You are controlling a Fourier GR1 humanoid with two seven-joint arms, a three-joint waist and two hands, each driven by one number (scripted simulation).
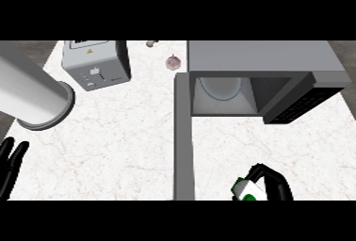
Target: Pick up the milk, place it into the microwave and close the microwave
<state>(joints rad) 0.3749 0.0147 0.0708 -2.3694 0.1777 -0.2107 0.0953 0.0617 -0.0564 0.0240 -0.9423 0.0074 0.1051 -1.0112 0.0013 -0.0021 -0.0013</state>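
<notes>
The white-and-green milk carton (249,190), clamped in the right robot hand (272,184), should be kept upright and guided into the open grey microwave (264,56).

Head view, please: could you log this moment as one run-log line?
right hand: shut on milk, low right | microwave: door open, milk not inside | left hand: open, resting at left edge

One head view only, looking steeply down on the counter (125,141) from above. Microwave (264,61) lies toward one o'clock, toaster (96,63) toward eleven; hands enter from eight and five o'clock.
</notes>
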